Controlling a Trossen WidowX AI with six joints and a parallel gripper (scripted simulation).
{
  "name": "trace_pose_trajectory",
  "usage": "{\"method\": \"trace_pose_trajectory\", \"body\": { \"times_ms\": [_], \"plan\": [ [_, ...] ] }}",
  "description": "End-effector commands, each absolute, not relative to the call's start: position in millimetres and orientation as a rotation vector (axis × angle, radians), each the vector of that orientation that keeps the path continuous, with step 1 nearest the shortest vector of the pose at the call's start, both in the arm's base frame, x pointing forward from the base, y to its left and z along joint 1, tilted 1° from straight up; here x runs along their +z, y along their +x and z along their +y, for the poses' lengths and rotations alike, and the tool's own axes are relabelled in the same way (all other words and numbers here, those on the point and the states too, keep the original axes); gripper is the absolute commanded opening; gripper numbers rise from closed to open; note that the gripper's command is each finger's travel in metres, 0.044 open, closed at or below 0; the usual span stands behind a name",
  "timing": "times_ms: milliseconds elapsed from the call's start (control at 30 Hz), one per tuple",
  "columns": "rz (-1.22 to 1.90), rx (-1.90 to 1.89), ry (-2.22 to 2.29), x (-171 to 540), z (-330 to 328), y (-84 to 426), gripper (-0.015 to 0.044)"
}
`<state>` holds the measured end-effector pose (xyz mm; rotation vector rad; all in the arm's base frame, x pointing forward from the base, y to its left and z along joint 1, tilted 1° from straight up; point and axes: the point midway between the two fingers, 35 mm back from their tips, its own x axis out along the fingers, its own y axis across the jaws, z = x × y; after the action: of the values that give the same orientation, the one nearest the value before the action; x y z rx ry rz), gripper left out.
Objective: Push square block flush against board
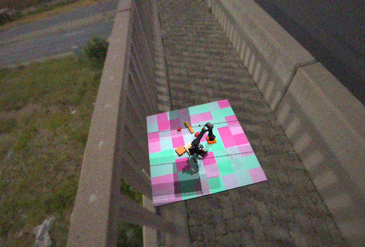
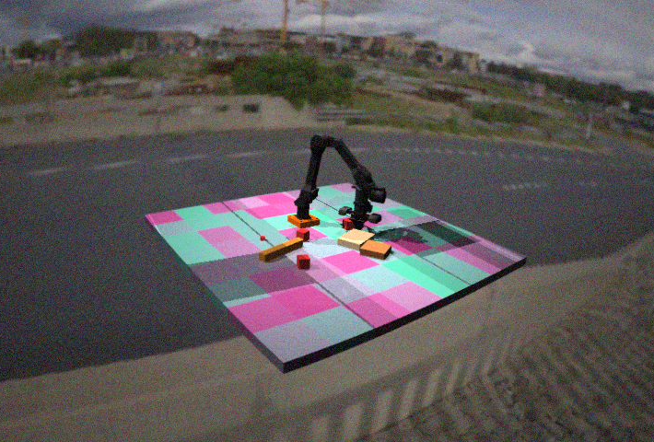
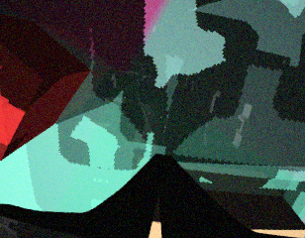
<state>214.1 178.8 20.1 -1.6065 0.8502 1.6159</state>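
Perhaps touching, a pale board and orange-brown block lie beneath a closed, empty claw; a low, off-centre nudge could twist them out of line or knock the red cube nearby.
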Motion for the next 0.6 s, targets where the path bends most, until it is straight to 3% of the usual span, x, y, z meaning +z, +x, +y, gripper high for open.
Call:
{"method": "trace_pose_trajectory", "body": {
  "times_ms": [0,567],
  "plan": [
    [0.847,1.615,-1.612,20,175,218,0.0000],
    [0.848,1.613,-1.614,19,153,235,0.0000]
  ]
}}
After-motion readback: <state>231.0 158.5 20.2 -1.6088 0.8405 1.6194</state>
